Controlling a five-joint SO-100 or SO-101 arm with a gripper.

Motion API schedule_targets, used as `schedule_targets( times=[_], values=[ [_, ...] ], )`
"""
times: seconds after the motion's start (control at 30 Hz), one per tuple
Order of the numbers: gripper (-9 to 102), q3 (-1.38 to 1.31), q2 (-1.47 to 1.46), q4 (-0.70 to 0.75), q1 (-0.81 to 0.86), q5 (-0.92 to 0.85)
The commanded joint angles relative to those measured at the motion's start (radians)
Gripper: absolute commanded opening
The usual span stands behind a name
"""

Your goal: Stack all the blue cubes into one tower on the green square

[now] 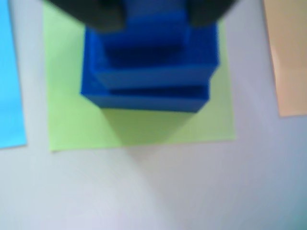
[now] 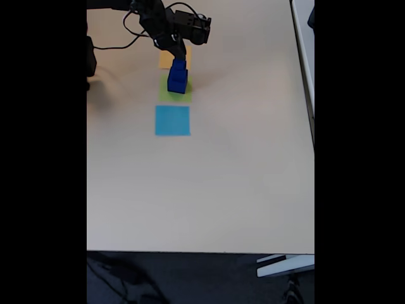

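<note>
My wrist view looks steeply down, close over the green square; the fixed view looks down from high and far across my desk, sharing that square.

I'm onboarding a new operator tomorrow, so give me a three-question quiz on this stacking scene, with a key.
1. True or false: the tower of blue cubes stands on the green square.
2. In the fixed view, which paper square lies nearest the camera: A) light-blue square B) orange-yellow square C) green square?
3. Fill in: in the wrist view the cubes get ____ toward the top of the tower.

Key:
1. True.
2. A.
3. Smaller. The gripper sits at the top cube; its jaws are closed on it.
</note>
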Motion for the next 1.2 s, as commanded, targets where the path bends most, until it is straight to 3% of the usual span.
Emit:
schedule_targets(
  times=[0.0, 1.17],
  values=[
    [0, 0.002, 0.075, 0.006, -0.018, 0.015],
    [0, 0.015, 0.075, 0.009, 0.012, -0.014]
  ],
)
